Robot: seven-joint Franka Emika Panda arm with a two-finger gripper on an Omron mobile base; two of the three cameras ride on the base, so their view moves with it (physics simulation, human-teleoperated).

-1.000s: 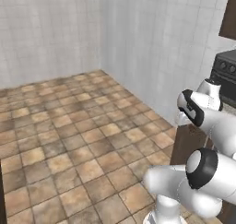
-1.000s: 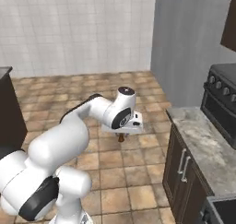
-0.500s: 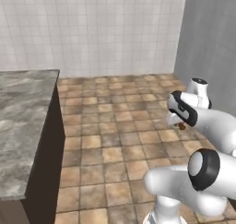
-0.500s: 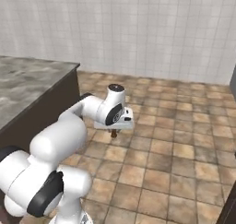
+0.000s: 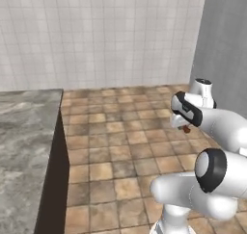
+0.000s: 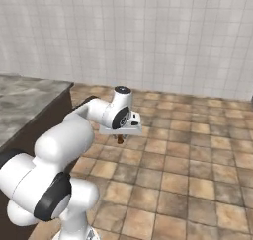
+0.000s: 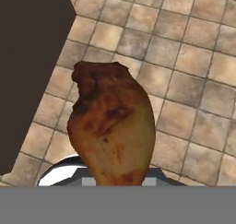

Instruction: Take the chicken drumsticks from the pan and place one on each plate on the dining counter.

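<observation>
My gripper (image 5: pixel 185 125) hangs over the tiled floor, shut on one golden-brown chicken drumstick (image 7: pixel 113 126). In the hand view the drumstick points away from the hand and covers the fingertips. From the right base view, the gripper (image 6: pixel 120 135) sits under the white wrist with the drumstick (image 6: pixel 119 140) poking out below it. The dining counter (image 5: pixel 24 146), grey-brown marbled stone on a dark base, lies left of the gripper, and its dark side (image 7: pixel 27 57) is in the hand view's upper left. The pan and the plates are out of view.
Brown tiled floor (image 5: pixel 120 146) spreads between the counter and the white tiled wall (image 5: pixel 106 35). A grey panel (image 5: pixel 226 50) stands at the right. The counter's corner (image 6: pixel 29 98) is at the left in the right base view.
The whole picture has swung as the base turns: the stove side has gone from view and the dining counter has come in at the left. The drumstick stays in the shut gripper.
</observation>
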